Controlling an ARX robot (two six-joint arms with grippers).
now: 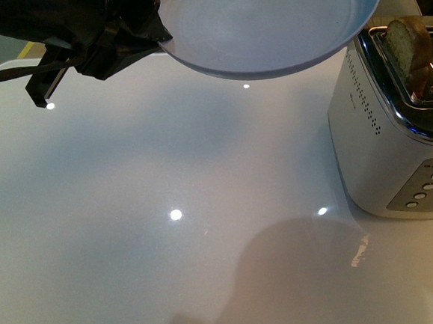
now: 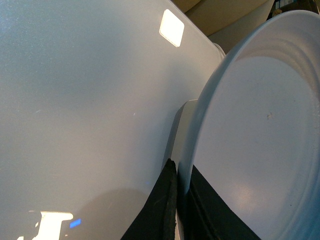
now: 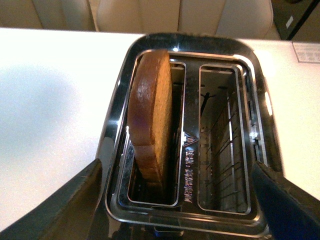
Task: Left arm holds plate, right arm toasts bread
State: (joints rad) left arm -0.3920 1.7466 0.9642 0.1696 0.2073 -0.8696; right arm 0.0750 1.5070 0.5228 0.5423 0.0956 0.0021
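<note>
My left gripper [image 1: 146, 34] is shut on the rim of the pale grey-blue plate [image 1: 273, 22] and holds it in the air above the table, at the top of the front view. In the left wrist view the black jaws [image 2: 181, 200] pinch the plate's [image 2: 260, 135] edge. The bread [image 1: 408, 42] stands upright in one slot of the white and chrome toaster [image 1: 384, 149] at the right, its top sticking out. In the right wrist view the bread [image 3: 150, 115] is in one slot; the other slot is empty. My right gripper [image 3: 180, 200] is open above the toaster [image 3: 190, 220], fingers wide on both sides.
The glossy white table [image 1: 168, 211] reflects ceiling lights and carries shadows. The toaster has several round buttons [image 1: 428, 186] on its front face. Chair backs [image 3: 150, 15] stand beyond the table's far edge in the right wrist view.
</note>
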